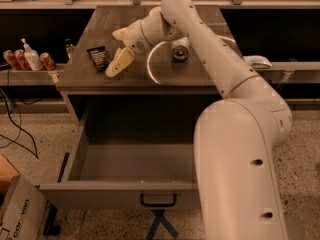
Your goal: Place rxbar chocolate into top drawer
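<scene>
The gripper (119, 64), a pale cream two-finger tool on the end of the white arm (220, 69), hangs tilted down over the left part of the brown wood-grain tabletop (192, 74), tip pointing to the left. It is open, and it carries nothing that can be seen.

Just to the gripper's left in the view, the rxbar chocolate (97, 58), a small flat rectangular black wrapper with pale print, lies flat on the tabletop. It sits close beside the gripper's tip; whether the two touch cannot be told.

To the gripper's right, beyond a thin pale arc on the wood, a metal drink can (180, 49) lies on its side with one round end facing the camera.

Below the gripper and nearer the camera, the top drawer (77, 151), a wide shallow grey drawer, stands pulled out, with its small dark bar handle (158, 200) centred on the front panel. The visible part of its smooth grey floor is bare; the arm covers its right side.

Far to the gripper's left, a side shelf (30, 77) holds red cans (47, 61) and a white pump bottle (31, 58). A cardboard box (17, 215) sits on the floor at lower left.
</scene>
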